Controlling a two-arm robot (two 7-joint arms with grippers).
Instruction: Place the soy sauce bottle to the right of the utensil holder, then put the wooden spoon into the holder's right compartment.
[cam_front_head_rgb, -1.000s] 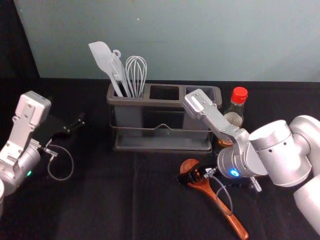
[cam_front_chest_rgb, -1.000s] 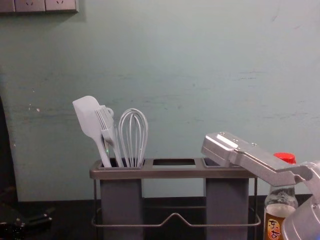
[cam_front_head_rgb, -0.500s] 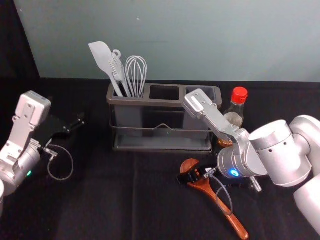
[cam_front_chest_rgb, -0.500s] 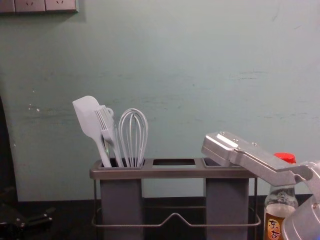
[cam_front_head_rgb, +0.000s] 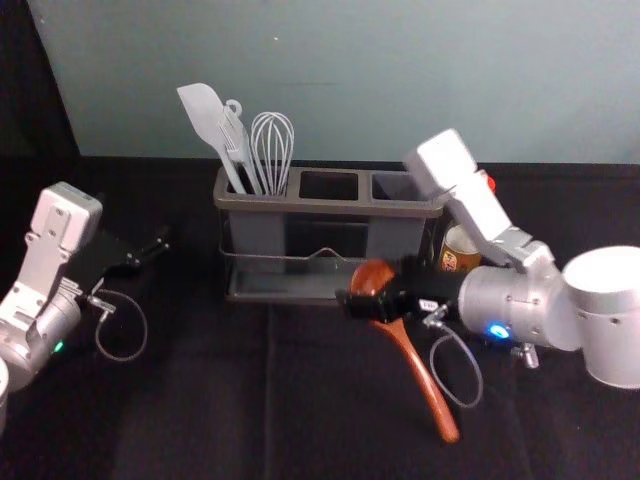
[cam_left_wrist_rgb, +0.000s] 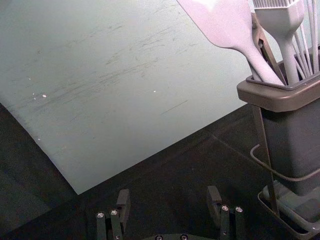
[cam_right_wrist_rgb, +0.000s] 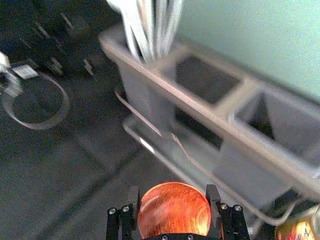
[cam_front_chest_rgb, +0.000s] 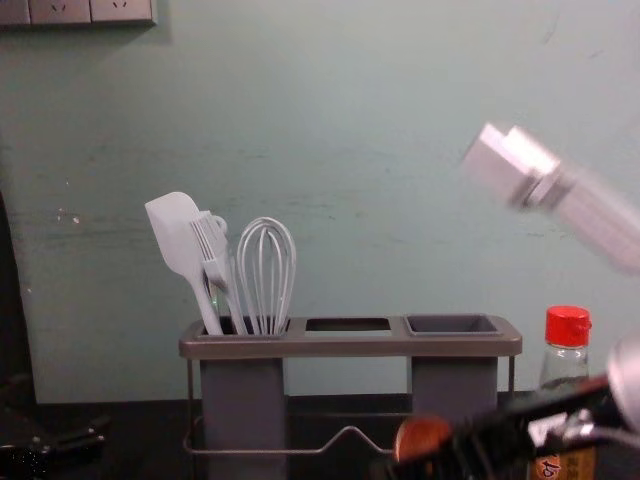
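Note:
My right gripper (cam_front_head_rgb: 372, 290) is shut on the wooden spoon (cam_front_head_rgb: 424, 382) by its bowl end, in front of the utensil holder (cam_front_head_rgb: 328, 207); the handle slants down toward the front. In the right wrist view the spoon's bowl (cam_right_wrist_rgb: 174, 210) sits between the fingers of the right gripper (cam_right_wrist_rgb: 173, 207). The soy sauce bottle (cam_front_chest_rgb: 567, 362), red-capped, stands just right of the holder, partly behind the right arm. The holder's right compartment (cam_front_chest_rgb: 452, 324) holds nothing. Off to the holder's left, my left gripper (cam_front_head_rgb: 150, 252) is idle; its fingers stand apart in the left wrist view (cam_left_wrist_rgb: 170, 210).
A white spatula (cam_front_head_rgb: 207, 122), a brush and a whisk (cam_front_head_rgb: 272, 148) stand in the holder's left compartment. Behind everything rises a pale green wall (cam_front_head_rgb: 380, 80). Black cloth (cam_front_head_rgb: 220, 390) covers the table in front.
The right gripper has risen from the table with the spoon in it and moved back toward the holder. The left arm has stayed still, as have the holder and bottle.

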